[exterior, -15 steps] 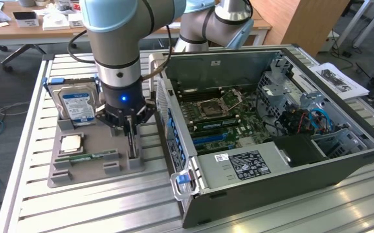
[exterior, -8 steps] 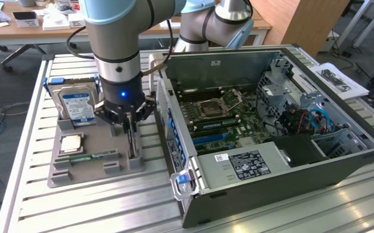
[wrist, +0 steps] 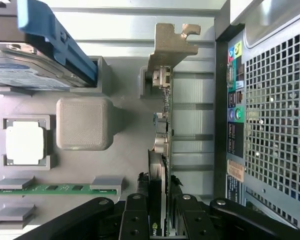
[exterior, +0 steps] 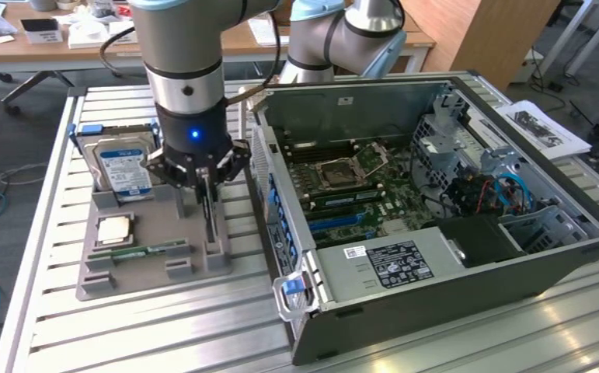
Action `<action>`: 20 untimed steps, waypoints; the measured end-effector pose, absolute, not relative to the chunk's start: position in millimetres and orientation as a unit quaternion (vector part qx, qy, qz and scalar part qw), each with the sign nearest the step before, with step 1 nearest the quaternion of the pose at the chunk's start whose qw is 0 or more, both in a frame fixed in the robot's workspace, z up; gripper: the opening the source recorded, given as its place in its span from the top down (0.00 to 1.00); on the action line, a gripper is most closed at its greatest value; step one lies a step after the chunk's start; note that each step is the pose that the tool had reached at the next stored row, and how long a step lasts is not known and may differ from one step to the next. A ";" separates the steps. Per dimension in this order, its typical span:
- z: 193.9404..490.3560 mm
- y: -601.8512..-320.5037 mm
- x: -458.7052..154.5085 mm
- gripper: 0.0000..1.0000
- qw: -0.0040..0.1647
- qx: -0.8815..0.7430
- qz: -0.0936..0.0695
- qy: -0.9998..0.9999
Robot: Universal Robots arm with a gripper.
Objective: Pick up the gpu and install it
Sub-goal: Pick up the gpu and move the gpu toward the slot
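In the left part of the exterior view, on the slatted worktop (exterior: 123,342), a grey holder tray (exterior: 102,287) is carrying a blue-labelled hard drive (exterior: 123,167), a processor chip (exterior: 113,229) and a green memory stick (exterior: 138,252). Just right of these, the hand (exterior: 203,175) is releasing the gpu (exterior: 208,214). The card is standing on edge in its tray slot, with the fingers (wrist: 137,220) loosening from both faces. Further right, the open computer case (exterior: 434,194) is lying on its side, close beside the tray. The risk, as I judge it, is that a thin card let go at its upper edge may be prone to pivoting or slipping — and its metal bracket (wrist: 170,45) could catch the slot posts or the nearby case wall.
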State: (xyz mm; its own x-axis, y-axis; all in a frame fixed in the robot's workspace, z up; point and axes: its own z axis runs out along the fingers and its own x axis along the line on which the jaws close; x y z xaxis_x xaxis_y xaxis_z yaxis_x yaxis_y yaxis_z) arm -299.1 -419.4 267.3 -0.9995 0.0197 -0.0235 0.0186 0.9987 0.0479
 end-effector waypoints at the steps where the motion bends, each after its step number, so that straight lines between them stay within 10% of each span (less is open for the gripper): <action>1: 270.8 -419.4 -299.1 0.73 0.012 0.010 0.024 1.000; 20: 347.6 -419.4 -299.1 0.73 0.012 0.010 0.024 1.000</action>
